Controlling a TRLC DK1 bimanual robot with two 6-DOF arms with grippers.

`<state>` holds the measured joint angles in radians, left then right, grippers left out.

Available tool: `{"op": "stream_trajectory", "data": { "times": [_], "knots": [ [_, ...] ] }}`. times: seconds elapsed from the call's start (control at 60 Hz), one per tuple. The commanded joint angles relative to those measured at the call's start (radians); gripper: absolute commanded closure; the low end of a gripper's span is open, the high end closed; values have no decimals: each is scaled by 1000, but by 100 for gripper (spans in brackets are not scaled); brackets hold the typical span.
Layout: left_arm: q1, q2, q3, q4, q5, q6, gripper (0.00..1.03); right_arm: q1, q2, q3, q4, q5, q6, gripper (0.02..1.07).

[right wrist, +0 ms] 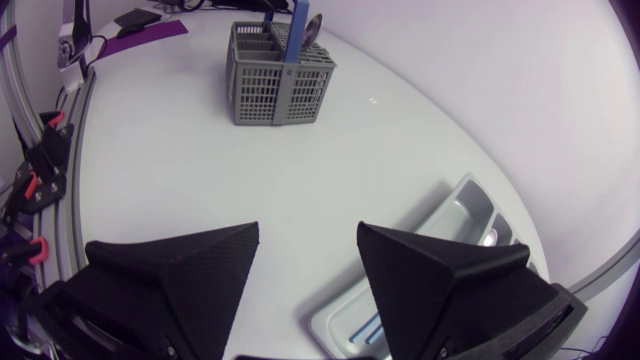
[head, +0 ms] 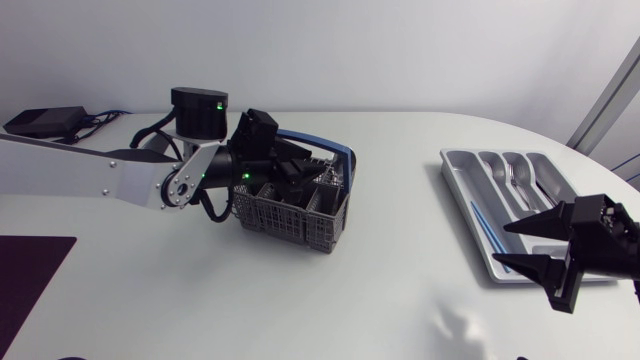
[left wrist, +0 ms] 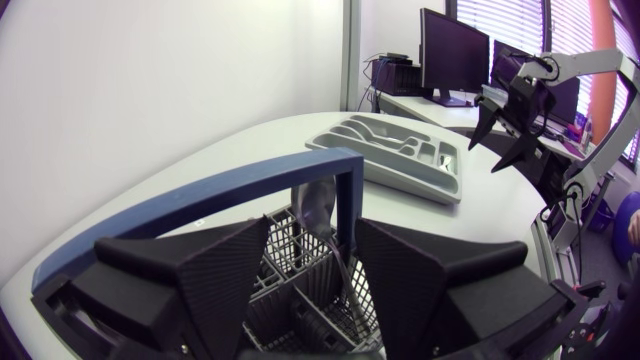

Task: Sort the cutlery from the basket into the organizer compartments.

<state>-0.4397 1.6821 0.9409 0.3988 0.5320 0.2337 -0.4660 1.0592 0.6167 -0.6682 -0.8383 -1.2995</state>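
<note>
Your left tool (left wrist: 312, 240) hangs spread over the basket (head: 285, 218), straddling a spoon (left wrist: 318, 205) that stands inside, apparently lined up to pinch it. Your right tool (head: 502, 243), also spread and empty, hovers just beside the organizer (head: 462, 195), across the desk (head: 380, 290).

Looks like a robotics lab bench, not a kitchen: a plain white table (head: 300, 290) with two robot arms, the left arm (head: 110, 180) in from 9 o'clock and the right arm (head: 610, 240) from 4 o'clock. A black power box (head: 40, 122) with loose cables (head: 100, 118) sits at 10 o'clock, a dark purple mat (head: 30, 275) at 8, and clamps (right wrist: 35, 185) on the table edge. The only household items are a grey cutlery basket (head: 290, 205) near centre and an organizer (head: 480, 200) at 3.
</note>
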Motion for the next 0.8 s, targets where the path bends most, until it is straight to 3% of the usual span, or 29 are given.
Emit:
{"op": "stream_trajectory", "data": {
  "times": [0.0,0.217,0.45,0.783],
  "knots": [
    [-4,-25,-39,-11,-9,30,43,78,-7,29,18,-7,144,35],
    [-10,-51,-63,-51,-17,72,43,256,-1,52,194,-5,434,35],
    [-31,-90,-94,-89,-93,142,39,429,73,89,381,33,684,35],
    [-33,-144,-108,-155,-142,179,29,527,332,284,433,44,809,35]
  ]
}}
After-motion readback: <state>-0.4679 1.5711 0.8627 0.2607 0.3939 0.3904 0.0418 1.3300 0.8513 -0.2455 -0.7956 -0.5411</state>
